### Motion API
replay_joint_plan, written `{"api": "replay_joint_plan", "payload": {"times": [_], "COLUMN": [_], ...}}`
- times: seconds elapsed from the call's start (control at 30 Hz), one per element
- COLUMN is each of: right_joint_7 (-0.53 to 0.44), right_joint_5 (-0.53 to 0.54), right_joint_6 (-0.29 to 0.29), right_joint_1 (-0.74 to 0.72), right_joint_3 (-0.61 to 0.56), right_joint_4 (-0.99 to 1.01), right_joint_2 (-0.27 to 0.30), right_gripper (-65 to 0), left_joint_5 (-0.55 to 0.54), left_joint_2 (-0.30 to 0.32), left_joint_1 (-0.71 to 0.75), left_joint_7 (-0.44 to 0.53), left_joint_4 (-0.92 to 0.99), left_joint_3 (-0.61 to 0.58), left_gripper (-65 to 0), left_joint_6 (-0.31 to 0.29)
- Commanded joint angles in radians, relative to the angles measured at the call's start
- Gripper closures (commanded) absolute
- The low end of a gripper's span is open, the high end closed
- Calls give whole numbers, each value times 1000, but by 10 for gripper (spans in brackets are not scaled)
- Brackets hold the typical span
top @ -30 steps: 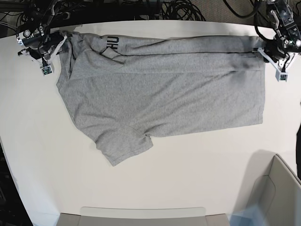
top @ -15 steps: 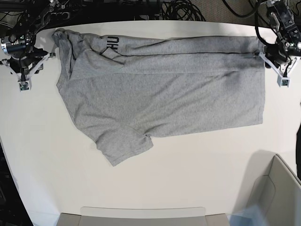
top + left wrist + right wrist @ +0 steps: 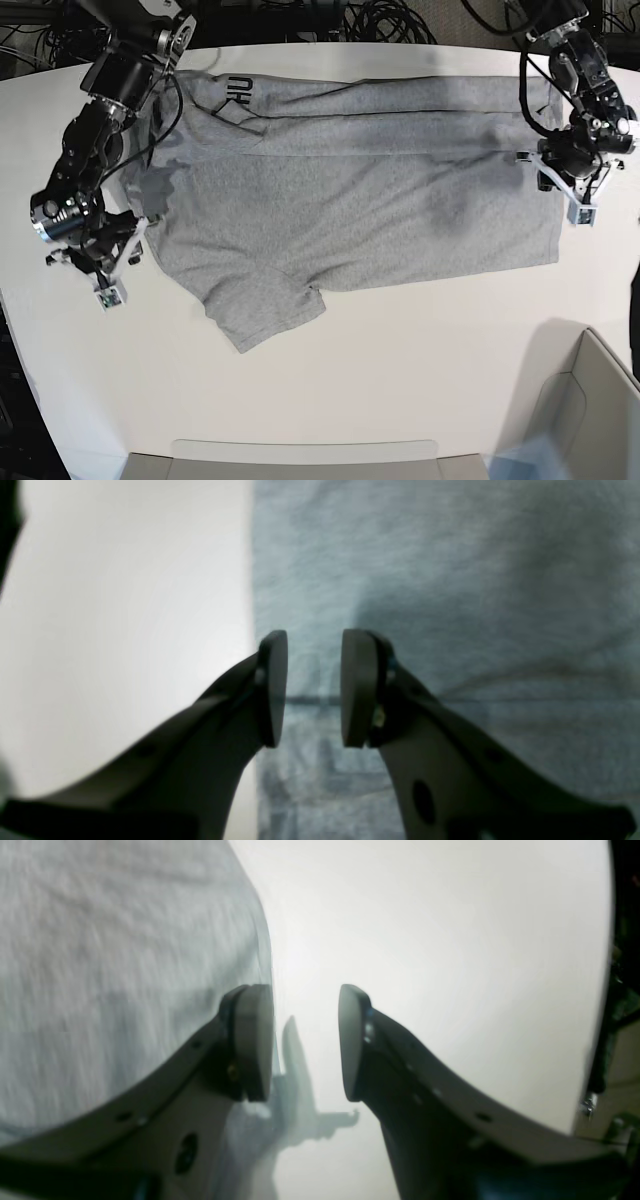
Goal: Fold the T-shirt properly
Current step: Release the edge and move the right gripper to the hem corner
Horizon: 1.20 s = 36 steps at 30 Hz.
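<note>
Left tool (image 3: 314, 687) jaws apart with a narrow gap, nothing pinched. It hangs over the straight side edge of the T-shirt (image 3: 450, 605): one pad (image 3: 274, 685) above the cloth edge, the other pad (image 3: 356, 687) over grey cloth, a seam line crossing under the gap. In the base view this left tool (image 3: 567, 188) sits at the scene's right edge of the shirt, arm coming down from the far right corner, elbow bent, wrist pointing down at the bench (image 3: 400, 380).

Right tool (image 3: 305, 1042) jaws also apart, nothing between them, only bare bench (image 3: 425, 940) below. One pad (image 3: 254, 1040) is just over the shirt edge, T-shirt (image 3: 115, 965) filling the left of that view. In the base view the right tool (image 3: 100, 270) is at the scene's left, just beside the sleeve side of the shirt, arm reaching from the far left corner toward the near side, folded at the elbow.

T-shirt (image 3: 350, 210) lies flat across the far half of the bench, far strip folded over, black lettering (image 3: 240, 93) showing at far left, one sleeve (image 3: 260, 310) pointing near. Cables (image 3: 385, 22) beyond the far edge; a bin (image 3: 580, 410) at near right.
</note>
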<state>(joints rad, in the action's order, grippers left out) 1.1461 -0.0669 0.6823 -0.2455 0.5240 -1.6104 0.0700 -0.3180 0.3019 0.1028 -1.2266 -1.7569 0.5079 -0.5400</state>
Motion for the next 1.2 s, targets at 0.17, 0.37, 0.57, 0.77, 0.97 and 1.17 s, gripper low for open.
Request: {"api": "replay_joint_plan", "payload": {"times": [0.17, 0.37, 0.57, 0.77, 0.97, 1.17], "right_joint_7": [-312, -424, -409, -262, -185, -166], "right_joint_5": [-26, -23, -27, -21, -23, -21], "right_joint_6": [16, -59, -135, -132, -132, -132], "right_joint_1": [-84, -91, 2, 137, 252, 232], "right_joint_3": [-169, -230, -229, -230, -238, -238], "right_joint_4": [287, 486, 444, 261, 22, -173], "right_joint_2": [4, 6, 11, -11, -66, -95], "right_gripper": [-223, -223, -223, -223, -223, -223], "left_joint_5": [-2, -2, -2, -2, -2, -2], "left_joint_2": [13, 13, 13, 13, 13, 13], "left_joint_1": [-7, -8, -8, -8, -8, -8], "left_joint_7": [18, 18, 20, 20, 20, 20], "left_joint_4": [-18, -18, -16, -16, -16, -16], "left_joint_3": [-44, -51, -51, -51, -51, -50], "left_gripper": [-191, -191, -191, -191, -191, -191], "left_joint_6": [5, 4, 4, 2, 2, 2]}}
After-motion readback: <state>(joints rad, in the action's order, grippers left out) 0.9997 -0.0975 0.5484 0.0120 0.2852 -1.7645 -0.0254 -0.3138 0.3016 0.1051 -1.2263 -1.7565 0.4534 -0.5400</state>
